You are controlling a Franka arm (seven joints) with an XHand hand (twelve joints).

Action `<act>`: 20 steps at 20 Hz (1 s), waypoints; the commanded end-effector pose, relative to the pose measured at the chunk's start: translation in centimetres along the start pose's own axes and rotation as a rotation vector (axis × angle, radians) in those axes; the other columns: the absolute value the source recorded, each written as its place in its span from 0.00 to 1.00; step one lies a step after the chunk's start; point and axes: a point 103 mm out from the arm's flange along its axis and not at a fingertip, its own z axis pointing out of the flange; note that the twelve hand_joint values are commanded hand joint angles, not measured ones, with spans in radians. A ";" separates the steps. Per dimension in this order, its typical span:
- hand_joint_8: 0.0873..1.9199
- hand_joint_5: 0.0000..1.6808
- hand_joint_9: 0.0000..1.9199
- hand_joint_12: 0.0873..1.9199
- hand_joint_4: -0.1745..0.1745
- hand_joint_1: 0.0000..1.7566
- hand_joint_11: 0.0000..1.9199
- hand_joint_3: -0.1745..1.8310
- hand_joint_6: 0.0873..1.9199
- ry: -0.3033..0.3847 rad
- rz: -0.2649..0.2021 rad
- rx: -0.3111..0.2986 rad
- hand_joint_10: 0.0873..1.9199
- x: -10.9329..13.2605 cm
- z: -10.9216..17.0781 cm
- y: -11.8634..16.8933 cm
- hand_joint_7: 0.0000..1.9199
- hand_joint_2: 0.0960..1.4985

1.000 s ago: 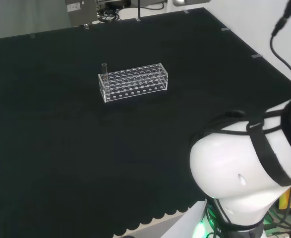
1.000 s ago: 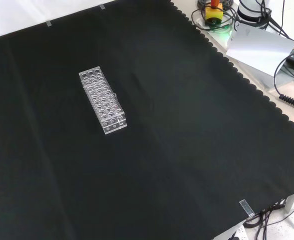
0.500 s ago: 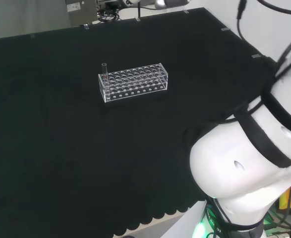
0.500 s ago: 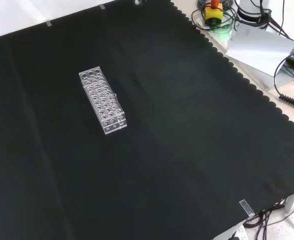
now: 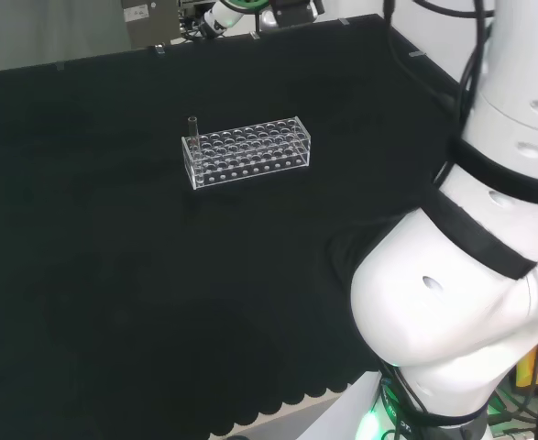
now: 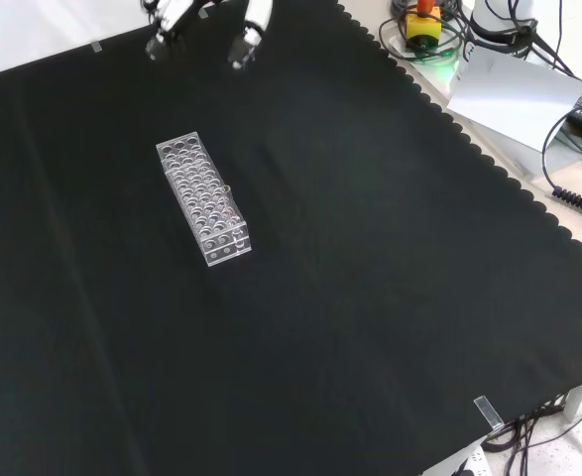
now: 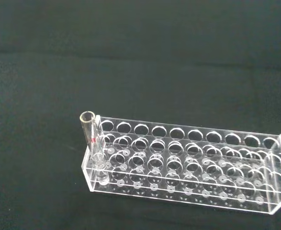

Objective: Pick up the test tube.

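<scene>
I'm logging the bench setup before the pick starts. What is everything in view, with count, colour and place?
Test tube: one, clear with a red mark, upright in an end hole of the rack.
Rack: one, clear plastic, many holes, on the cloth left of centre in the front view.
Cloth: one, black, covering the bench.
Cables and gear: several, off the cloth at the front view's upper right.
Arm links: white, at the head view's right.
Hand: one, black and white, at the front view's top, apart from the rack.

Head behind arm, front overhead, wrist close; all share rack (image 7: 185,163)
</scene>
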 end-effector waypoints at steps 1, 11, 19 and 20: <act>0.38 0.26 0.28 0.79 0.21 0.34 0.12 0.25 0.00 0.004 -0.028 0.060 0.39 0.7 3.8 4.4 0.32 0.58; 0.36 0.33 0.37 0.76 0.15 0.38 0.17 0.27 0.02 -0.015 -0.043 0.152 0.36 2.0 7.8 6.8 0.42 0.57; 0.34 0.31 0.42 0.74 0.12 0.44 0.20 0.32 0.24 0.009 -0.075 0.207 0.33 2.9 10.4 6.3 0.48 0.53; 0.34 0.31 0.42 0.74 0.12 0.45 0.20 0.32 0.25 0.012 -0.078 0.214 0.33 3.0 10.8 6.2 0.48 0.53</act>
